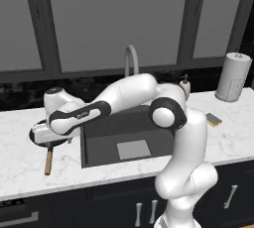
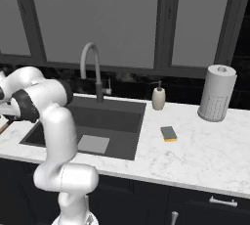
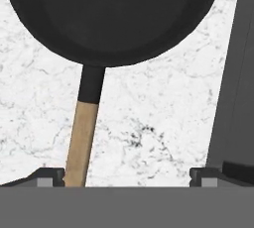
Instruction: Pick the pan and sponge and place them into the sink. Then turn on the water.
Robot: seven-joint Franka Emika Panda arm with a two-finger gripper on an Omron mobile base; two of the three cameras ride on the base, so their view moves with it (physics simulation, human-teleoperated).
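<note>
Nothing is in the sink [image 1: 99, 133] yet. The gripper [image 3: 128, 176], fingers spread wide, hovers over the pan [image 3: 114, 16] at frame left; the sponge [image 2: 169, 133] lies right of centre. Water is off.

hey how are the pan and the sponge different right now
The pan is round, black and wide, with a wooden handle; the sponge is a small flat rectangle, yellow with a dark green top. The pan lies on the counter left of the sink, under the arm; the sponge lies to the sink's right, away from the arm. Both rest on the marble counter, outside the sink.
</note>
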